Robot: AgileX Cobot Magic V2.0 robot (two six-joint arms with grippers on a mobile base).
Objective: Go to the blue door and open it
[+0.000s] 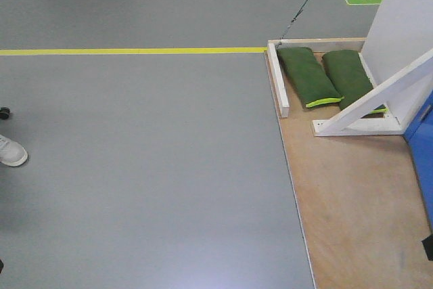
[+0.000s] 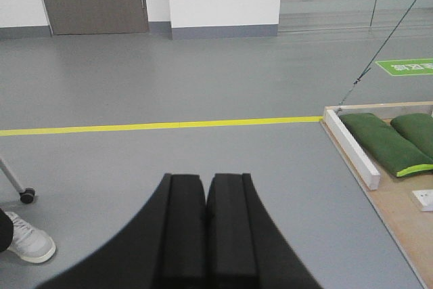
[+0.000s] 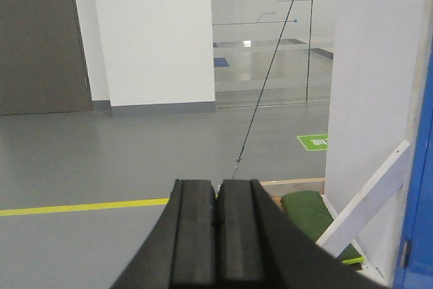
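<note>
The blue door [image 1: 423, 167] shows only as a glossy blue strip at the right edge of the front view, standing on a wooden platform [image 1: 352, 201]. Its edge also shows at the far right of the right wrist view [image 3: 419, 201]. The handle and lock are out of view. My left gripper [image 2: 206, 184] is shut and empty, held over the grey floor. My right gripper [image 3: 216, 187] is shut and empty, pointing at the floor left of the door frame. Neither gripper is near the door.
White frame braces [image 1: 379, 103] and a white panel [image 1: 406, 18] stand on the platform beside two green sandbags [image 1: 308, 76]. A yellow floor line [image 1: 128, 51] runs across. A taut cable [image 3: 270, 65] slants down to the platform corner. A person's white shoe [image 1: 10, 151] is at left.
</note>
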